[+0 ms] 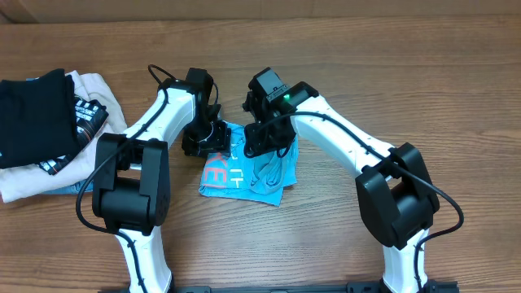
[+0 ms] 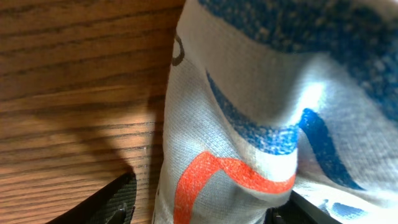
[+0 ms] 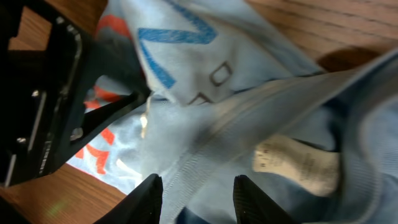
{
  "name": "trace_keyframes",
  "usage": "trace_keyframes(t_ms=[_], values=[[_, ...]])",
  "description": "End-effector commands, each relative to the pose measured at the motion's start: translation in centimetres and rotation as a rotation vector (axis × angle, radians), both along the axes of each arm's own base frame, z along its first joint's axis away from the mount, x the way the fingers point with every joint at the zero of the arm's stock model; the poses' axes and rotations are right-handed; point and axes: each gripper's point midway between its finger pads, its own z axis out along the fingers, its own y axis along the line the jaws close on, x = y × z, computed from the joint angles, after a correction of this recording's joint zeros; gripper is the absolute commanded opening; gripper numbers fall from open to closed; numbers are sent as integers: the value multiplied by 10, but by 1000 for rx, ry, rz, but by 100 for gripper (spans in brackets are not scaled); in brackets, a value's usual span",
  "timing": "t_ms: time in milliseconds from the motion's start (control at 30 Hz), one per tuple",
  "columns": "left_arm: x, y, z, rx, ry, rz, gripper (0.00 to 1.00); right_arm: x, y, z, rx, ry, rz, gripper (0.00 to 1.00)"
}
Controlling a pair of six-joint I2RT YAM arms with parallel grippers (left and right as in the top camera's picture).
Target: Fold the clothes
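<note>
One wooden desk (image 1: 407, 73). At its far left, a folded black garment (image 1: 32, 114) atop a cream garment (image 1: 24, 185), well apart from the rest. At centre, a sky-blue T-shirt (image 1: 244, 181) lying bunched, red and white lettering up. Right gripper (image 1: 264, 140) part open above the shirt near the collar; left gripper (image 1: 207, 142) beside it, jaws apart, the shirt's edge between them.

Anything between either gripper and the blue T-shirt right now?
Nothing visible: the T-shirt fabric already sits within the jaws of the left gripper, and the right gripper is just above the shirt. The black garment lies well off to the left.
</note>
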Motion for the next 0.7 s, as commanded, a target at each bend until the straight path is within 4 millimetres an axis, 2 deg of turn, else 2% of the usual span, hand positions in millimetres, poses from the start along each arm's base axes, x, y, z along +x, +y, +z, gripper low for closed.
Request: trace_keyframes(t_ms=[0, 233, 533, 633, 667], values=[[-15, 22, -20, 123, 51, 2, 67, -3, 4, -2, 4, 3, 12, 41], [-16, 22, -20, 124, 55, 1, 67, -3, 4, -4, 2, 15, -12, 41], [-17, 23, -20, 125, 59, 1, 68, -6, -1, -38, -51, 82, -42, 41], [-17, 22, -20, 125, 59, 1, 68, -4, 0, -42, -50, 83, -42, 41], [-17, 22, -20, 124, 59, 1, 68, -3, 1, -42, -47, 79, -41, 32]])
